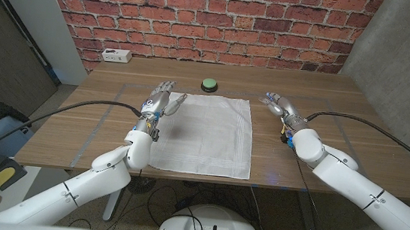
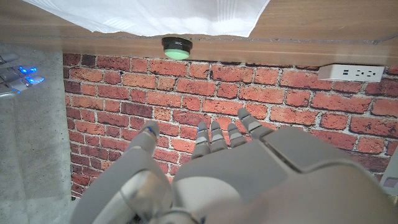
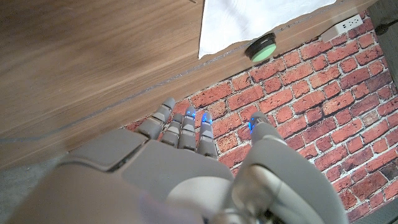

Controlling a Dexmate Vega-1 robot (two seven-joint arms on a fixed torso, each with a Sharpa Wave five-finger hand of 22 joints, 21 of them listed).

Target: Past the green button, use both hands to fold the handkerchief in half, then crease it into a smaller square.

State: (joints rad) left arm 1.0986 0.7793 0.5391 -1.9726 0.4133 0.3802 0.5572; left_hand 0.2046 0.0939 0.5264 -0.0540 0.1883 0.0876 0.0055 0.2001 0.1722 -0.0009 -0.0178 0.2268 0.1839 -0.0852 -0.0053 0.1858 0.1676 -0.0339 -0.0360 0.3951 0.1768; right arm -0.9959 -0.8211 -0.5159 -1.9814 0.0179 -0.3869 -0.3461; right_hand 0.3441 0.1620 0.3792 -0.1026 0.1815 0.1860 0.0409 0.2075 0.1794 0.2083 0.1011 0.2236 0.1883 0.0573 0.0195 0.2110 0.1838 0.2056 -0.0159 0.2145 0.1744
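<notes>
Looking down from the head cam: white handkerchief (image 1: 205, 132) lies spread flat on the wooden table (image 1: 354, 133), unfolded, roughly square, w/ its far edge just short of the green button (image 1: 209, 84). Button sits near the table's far side, close to the brick wall (image 1: 199, 16). White power strip (image 1: 116, 55) lies at the far left of the table by the wall. Left hand (image 1: 160, 103) is over the cloth's far-left corner, fingers spread & extended toward the wall, holding nothing; it doesn't touch the cloth. Right hand (image 1: 281, 107) is off the cloth's right side, apart from it, fingers extended & apart, holding nothing.

Left wrist cam (turned): left hand (image 2: 211, 168) seen from behind, fingers straight & slightly apart, nothing in them. Beyond them the brick wall, the green button (image 2: 176, 48), the handkerchief (image 2: 155, 15) edge & the power strip (image 2: 351, 72).

Right wrist cam (turned): right hand (image 3: 199, 155) w/ fingers straight, apart, blue lights at the tips, holding nothing. Handkerchief (image 3: 249, 18) corner & green button (image 3: 263, 47) show ahead, table (image 3: 93, 68) wood alongside.
</notes>
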